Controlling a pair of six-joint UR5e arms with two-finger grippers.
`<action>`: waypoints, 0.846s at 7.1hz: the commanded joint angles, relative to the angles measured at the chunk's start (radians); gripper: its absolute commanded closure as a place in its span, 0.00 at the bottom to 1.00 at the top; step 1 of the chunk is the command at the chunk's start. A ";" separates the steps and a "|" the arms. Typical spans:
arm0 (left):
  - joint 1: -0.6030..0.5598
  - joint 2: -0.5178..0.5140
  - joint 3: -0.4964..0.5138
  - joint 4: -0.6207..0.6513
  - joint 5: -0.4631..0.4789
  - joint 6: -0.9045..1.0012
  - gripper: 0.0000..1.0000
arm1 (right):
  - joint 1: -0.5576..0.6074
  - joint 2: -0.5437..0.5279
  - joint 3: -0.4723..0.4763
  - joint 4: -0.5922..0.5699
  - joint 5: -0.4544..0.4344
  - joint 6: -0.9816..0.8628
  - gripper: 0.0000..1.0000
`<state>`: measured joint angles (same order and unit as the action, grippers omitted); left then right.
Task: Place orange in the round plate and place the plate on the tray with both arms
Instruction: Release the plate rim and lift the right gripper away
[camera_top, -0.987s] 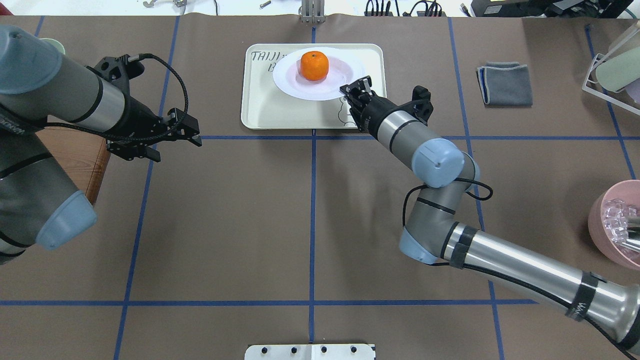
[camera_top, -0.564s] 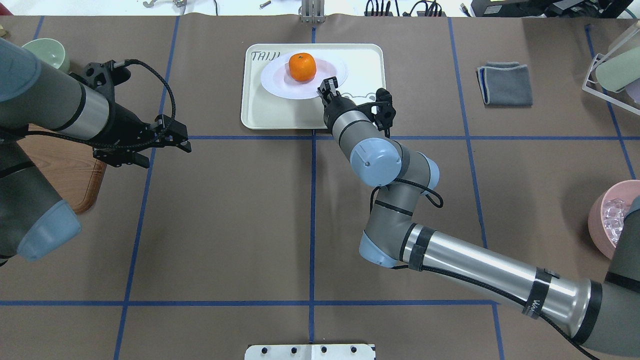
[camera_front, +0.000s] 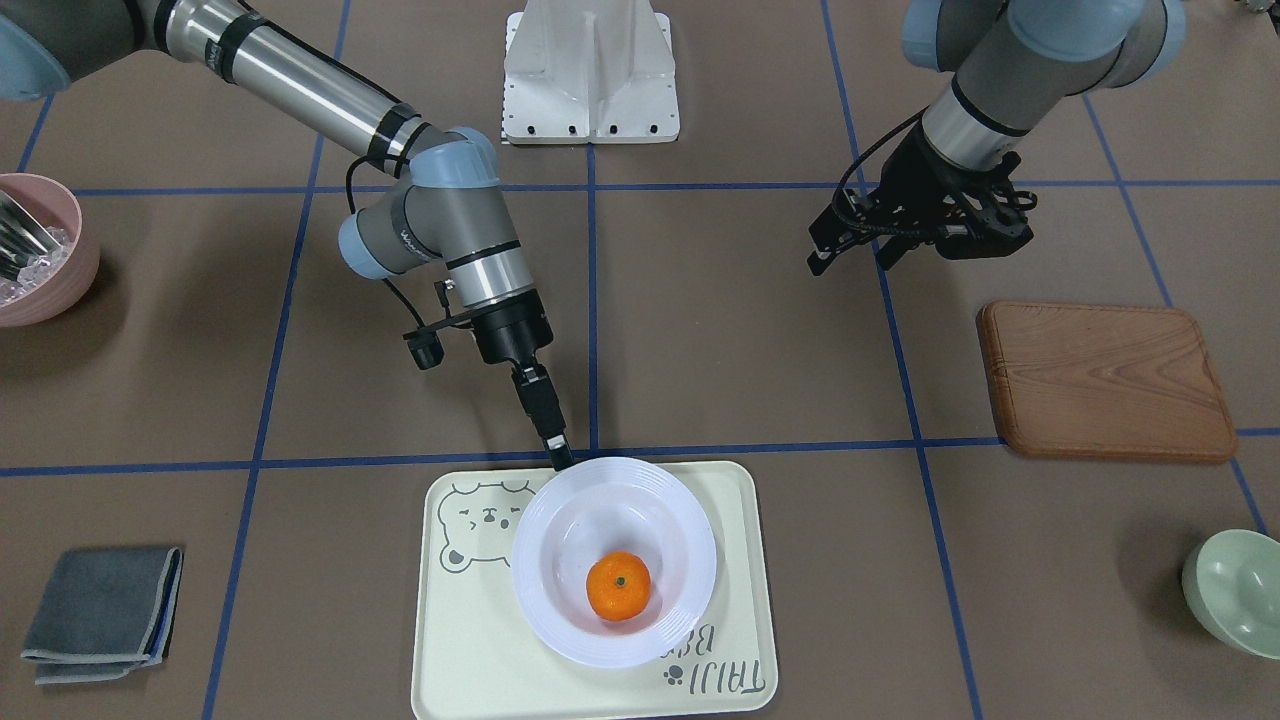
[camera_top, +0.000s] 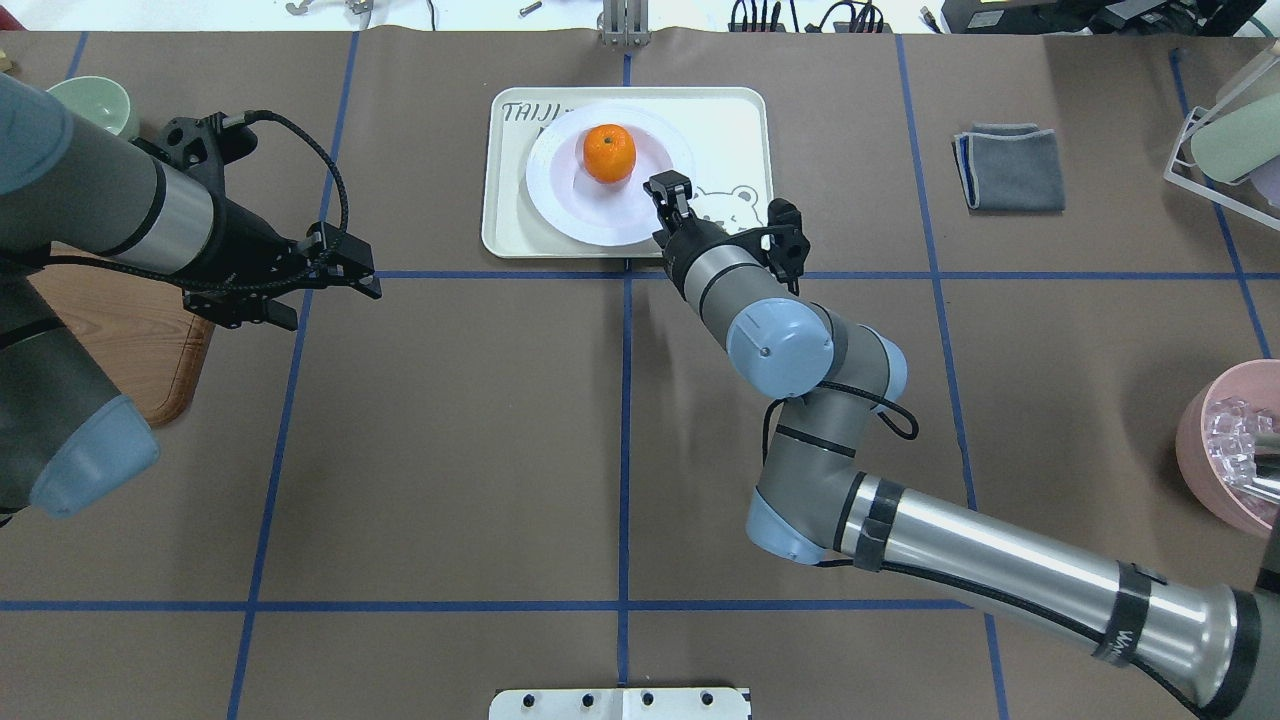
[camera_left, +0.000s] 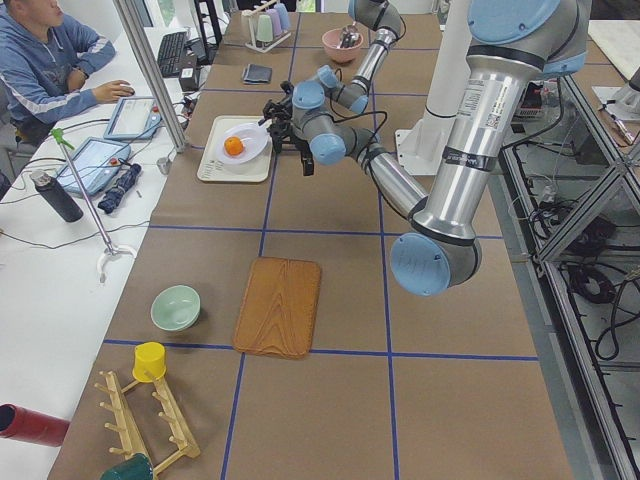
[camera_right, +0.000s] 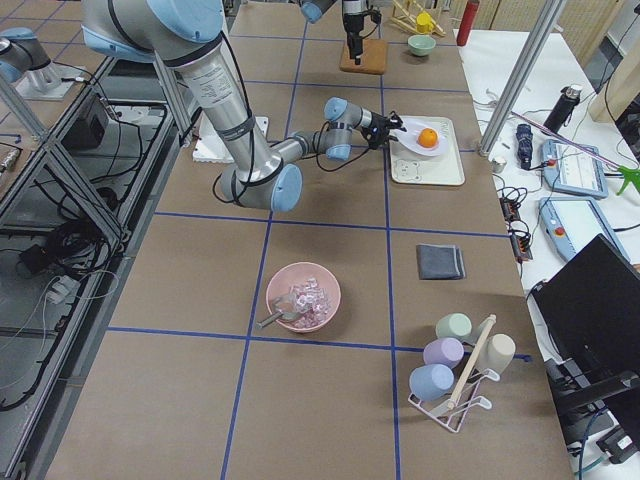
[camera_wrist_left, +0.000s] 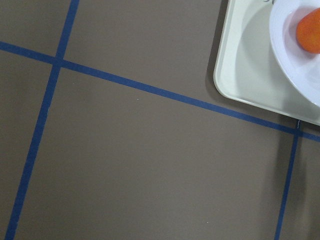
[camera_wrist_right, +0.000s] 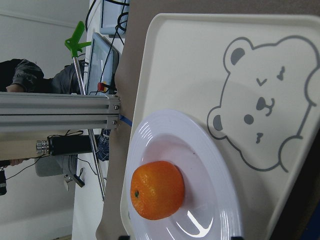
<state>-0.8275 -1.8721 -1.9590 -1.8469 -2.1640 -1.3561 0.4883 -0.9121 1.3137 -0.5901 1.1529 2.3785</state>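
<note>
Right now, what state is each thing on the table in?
Orange: resting in the plate.
Plate: over the tray, rim being released.
Tray: flat on table.
Right end effector: opening at plate rim.
Left end effector: open, empty, above the table.
Cloth: folded.
Green bowl: upright, empty.

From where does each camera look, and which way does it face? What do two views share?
Front-facing: across the table, faces the robot, steeply down; both arms, right claw on the round plate's rim.
Overhead: behind the robot, looks forward and down; both arms.
Exterior left: table's left end, looks along it; left arm near.
Exterior right: opposite end; right arm near.
Left wrist: looks down at the tray corner; no body.
Right wrist: looks across the round plate at the orange; no arm.
Shared: both wrist views show the orange.
</note>
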 joint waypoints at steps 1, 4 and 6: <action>-0.002 -0.005 0.000 0.000 0.001 0.000 0.02 | 0.007 -0.138 0.207 -0.039 0.088 -0.027 0.00; -0.050 0.007 0.003 0.002 0.000 0.076 0.02 | 0.086 -0.316 0.346 -0.037 0.351 -0.498 0.00; -0.111 0.103 0.005 0.003 0.000 0.284 0.02 | 0.323 -0.326 0.300 -0.136 0.761 -0.845 0.00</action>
<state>-0.9024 -1.8220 -1.9552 -1.8444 -2.1638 -1.1962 0.6759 -1.2276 1.6339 -0.6587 1.6810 1.7547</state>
